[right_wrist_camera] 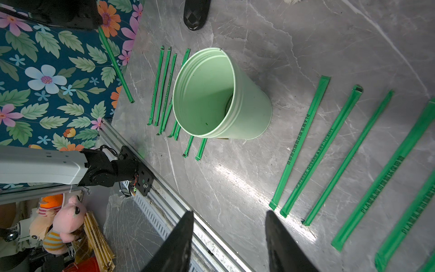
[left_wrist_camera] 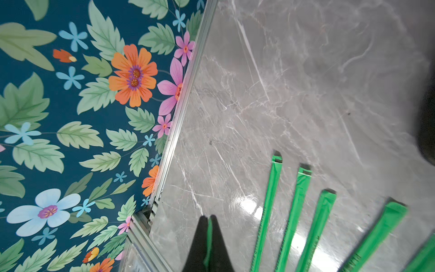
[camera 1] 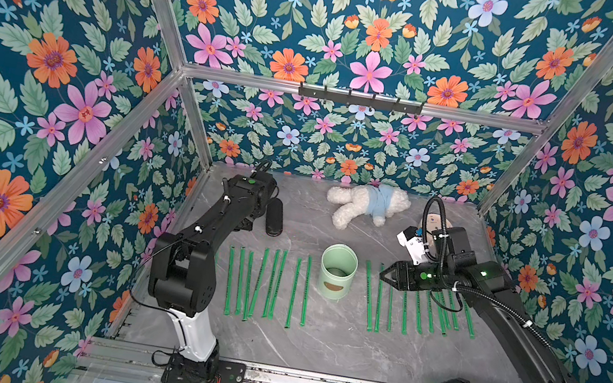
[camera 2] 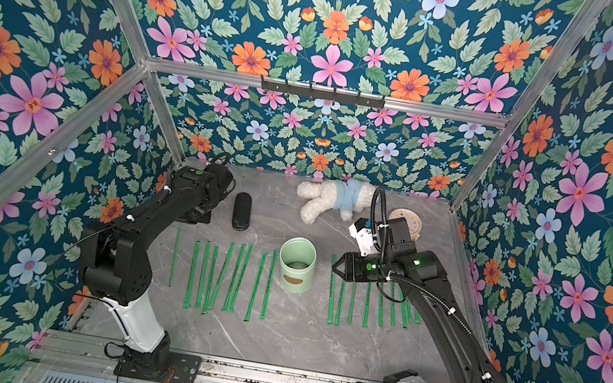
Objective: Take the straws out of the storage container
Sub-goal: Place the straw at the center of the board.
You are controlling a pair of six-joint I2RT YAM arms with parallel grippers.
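Top views: storage container (camera 1: 337, 273) upright mid-frame on the bench (camera 1: 312, 349), straws (camera 1: 306, 289) flat in rows either side. Left wrist: your left gripper (left_wrist_camera: 208, 217) pinching one straw (left_wrist_camera: 209, 237), bottom centre. Right wrist: your right gripper (right_wrist_camera: 230, 212) spread, bottom; container upper centre.

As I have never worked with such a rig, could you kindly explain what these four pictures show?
Two black robot arms with pincer grippers stand at a grey marble-look table. Two pictures look down from overhead; the other two come from a camera on each wrist. In the middle stands a pale mint-green cylindrical cup, upright, with no straws inside. Long thin bright green straws lie in rows on both sides of it. Behind are a white plush toy, a black oval object and a round beige clock. The left gripper is shut on one straw; the right gripper is open and holds nothing.
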